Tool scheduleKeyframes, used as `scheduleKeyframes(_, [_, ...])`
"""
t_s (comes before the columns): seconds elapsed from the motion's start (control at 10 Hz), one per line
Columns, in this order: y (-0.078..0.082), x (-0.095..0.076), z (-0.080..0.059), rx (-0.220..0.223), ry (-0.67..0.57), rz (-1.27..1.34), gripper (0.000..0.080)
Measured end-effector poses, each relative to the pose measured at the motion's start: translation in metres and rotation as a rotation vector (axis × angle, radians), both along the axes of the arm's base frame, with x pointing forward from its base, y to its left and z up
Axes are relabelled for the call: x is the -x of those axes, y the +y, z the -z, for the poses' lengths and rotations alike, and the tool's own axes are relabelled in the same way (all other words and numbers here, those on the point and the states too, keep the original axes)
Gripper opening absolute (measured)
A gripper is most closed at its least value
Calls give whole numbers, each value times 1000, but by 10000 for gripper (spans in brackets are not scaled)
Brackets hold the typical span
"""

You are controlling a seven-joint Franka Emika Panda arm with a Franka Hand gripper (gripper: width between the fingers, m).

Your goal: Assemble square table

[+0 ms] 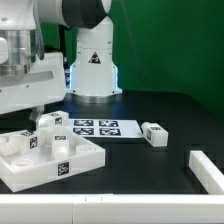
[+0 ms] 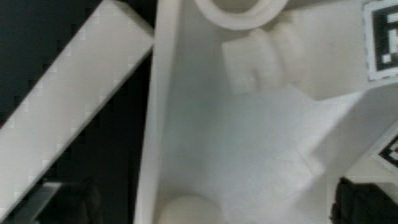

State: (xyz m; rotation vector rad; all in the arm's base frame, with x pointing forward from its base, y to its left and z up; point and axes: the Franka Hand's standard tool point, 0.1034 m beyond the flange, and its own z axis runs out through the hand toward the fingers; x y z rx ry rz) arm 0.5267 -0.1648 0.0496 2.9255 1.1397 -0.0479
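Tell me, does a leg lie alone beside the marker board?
Yes, one leg lies by itself just off the marker board, on the exterior view's right.

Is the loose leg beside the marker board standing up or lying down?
Lying down, it seems: the leg spreads wider than tall beside the marker board.

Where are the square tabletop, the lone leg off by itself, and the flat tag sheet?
square tabletop (image 1: pixel 22 172): exterior view, bare front wall.
lone leg (image 1: pixel 153 133): exterior view, its middle.
marker board (image 1: pixel 95 127): exterior view, its middle.
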Motion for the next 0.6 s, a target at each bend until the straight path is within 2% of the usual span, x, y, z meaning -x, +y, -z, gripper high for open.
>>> scheduleKeyframes(0.1, [4,0,1,-1,1,8,649])
scheduleKeyframes(0.4, [3,0,2,-1,1,9,649])
scheduleKeyframes(0.6, [-5,-4,9,10,-16,-45,649])
